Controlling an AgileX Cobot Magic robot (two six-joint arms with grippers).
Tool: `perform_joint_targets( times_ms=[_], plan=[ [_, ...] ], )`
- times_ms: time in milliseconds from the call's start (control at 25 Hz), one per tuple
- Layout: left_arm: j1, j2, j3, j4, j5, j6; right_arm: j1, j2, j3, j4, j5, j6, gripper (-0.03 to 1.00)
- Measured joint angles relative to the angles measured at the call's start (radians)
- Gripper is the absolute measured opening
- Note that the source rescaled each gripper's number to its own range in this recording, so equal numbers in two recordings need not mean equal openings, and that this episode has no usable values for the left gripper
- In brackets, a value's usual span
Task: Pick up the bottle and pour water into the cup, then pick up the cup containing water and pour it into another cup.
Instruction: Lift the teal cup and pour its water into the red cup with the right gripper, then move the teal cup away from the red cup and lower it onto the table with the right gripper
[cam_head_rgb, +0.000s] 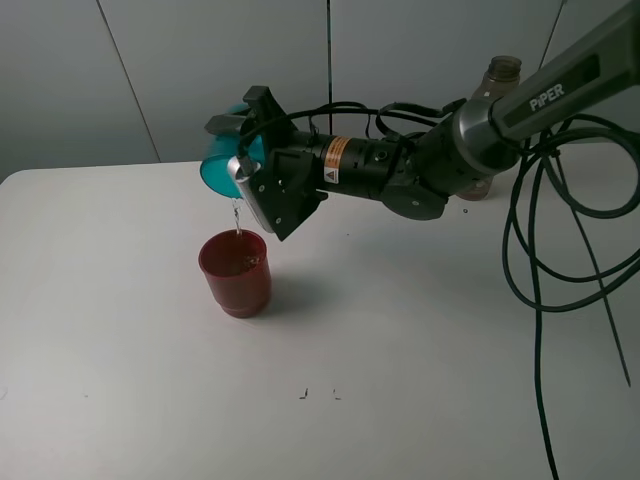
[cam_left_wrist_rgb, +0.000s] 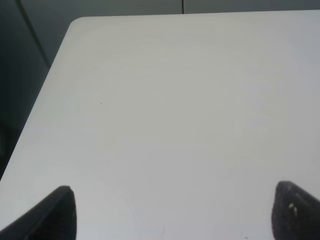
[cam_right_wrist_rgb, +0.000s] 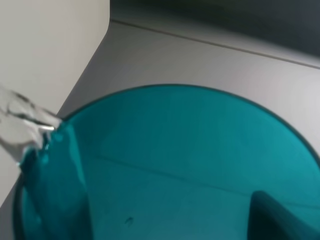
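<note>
R gripper (cam_head_rgb: 243, 150) clamped on teal cup (cam_head_rgb: 222, 165) sidewall, tipped over red cup (cam_head_rgb: 236, 272), water trickling; thin, light, slick plastic, prob flexes, so hold mid-wall; L gripper (cam_left_wrist_rgb: 170, 212) wide, holding nothing.

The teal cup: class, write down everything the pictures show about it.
The teal cup is a small, see-through blue-green plastic tumbler. The right gripper is shut on it and holds it in the air, tipped far over on its side, its mouth turned downward. A thin stream of water runs from its lower rim into the dark red cup standing on the white table just below. The right wrist view shows its clear teal wall close up. Only the gripper touches it.
</note>
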Motion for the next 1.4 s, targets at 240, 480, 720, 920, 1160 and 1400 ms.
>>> perform_joint_targets(
  times_ms=[240, 480, 720, 920, 1160, 1400],
  plan=[
    [0.000, 0.000, 0.000, 0.000, 0.000, 0.000, 0.000, 0.000, 0.000, -0.014, -0.027, -0.025, 0.08],
    [0.000, 0.000, 0.000, 0.000, 0.000, 0.000, 0.000, 0.000, 0.000, -0.030, -0.041, -0.030, 0.08],
    [0.000, 0.000, 0.000, 0.000, 0.000, 0.000, 0.000, 0.000, 0.000, -0.030, -0.046, -0.030, 0.08],
    [0.000, 0.000, 0.000, 0.000, 0.000, 0.000, 0.000, 0.000, 0.000, -0.030, -0.048, 0.016, 0.08],
    [0.000, 0.000, 0.000, 0.000, 0.000, 0.000, 0.000, 0.000, 0.000, -0.031, -0.046, 0.415, 0.08],
    [0.000, 0.000, 0.000, 0.000, 0.000, 0.000, 0.000, -0.032, 0.000, -0.029, 0.104, 0.971, 0.08]
  ],
)
